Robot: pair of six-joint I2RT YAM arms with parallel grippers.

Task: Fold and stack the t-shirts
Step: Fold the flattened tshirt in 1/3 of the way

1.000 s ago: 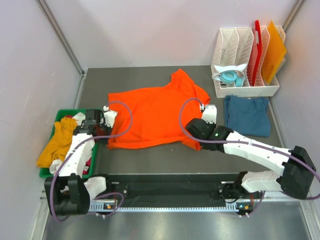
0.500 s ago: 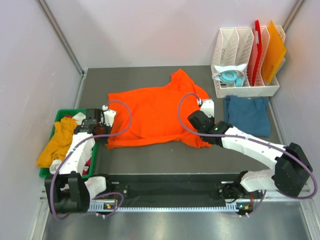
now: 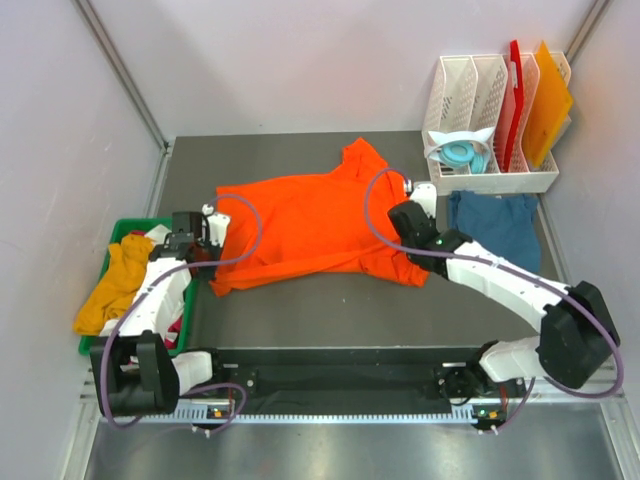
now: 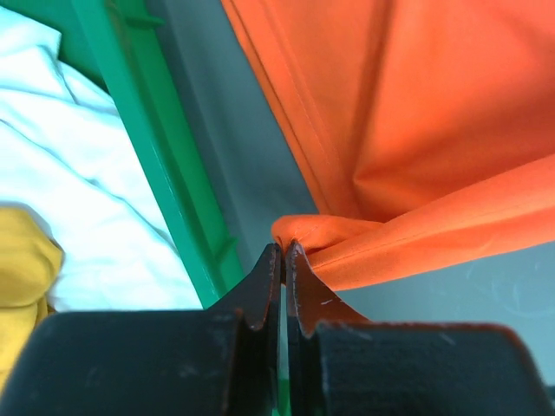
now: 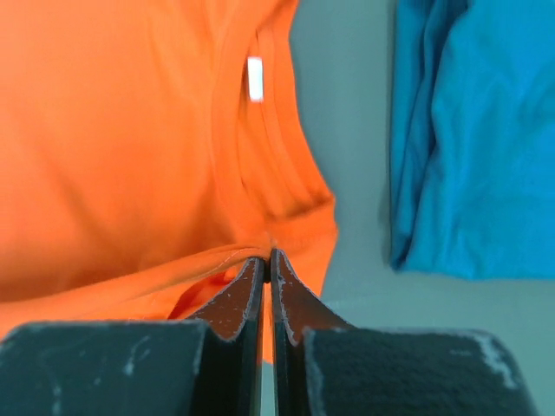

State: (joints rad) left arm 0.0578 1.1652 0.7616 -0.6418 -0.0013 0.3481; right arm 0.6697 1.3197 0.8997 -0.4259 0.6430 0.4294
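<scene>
Orange t-shirt (image 3: pixel 300 215) lies spread mid-frame on the table, long axis left to right, hem at the left, collar and label at the right, one sleeve pointing to the upper middle.

Far left: green bin (image 3: pixel 132 222) with a yellow-orange t-shirt (image 3: pixel 115 290) draped over its edge, untouched. Just right of the bin, the left gripper (image 3: pixel 213 228) has its jaws together, clamped on the shirt's near hem corner; the left wrist view shows the cloth bunched between the tips. Across the shirt, the right gripper (image 3: pixel 420 195) has its jaws pressed together on orange cloth at the near side by the collar, seen in the right wrist view. Right of it a blue t-shirt (image 3: pixel 495 232) lies flat and apart from the orange one.

Key relation: both grippers hold the same near long edge, one at each end, and the shirt's far edge lies toward the upper frame from both. The likely next move is to carry that edge away from the bases, both arms level, to fold it lengthwise. Neither arm is nearer; they need to travel together or the fold will skew.

Versus a second ago: the right gripper is further toward the upper frame and now sits by the collar. The left has moved up only slightly. The near edge is raised, a ridge runs between the grippers, and more bare table shows below the shirt.
</scene>
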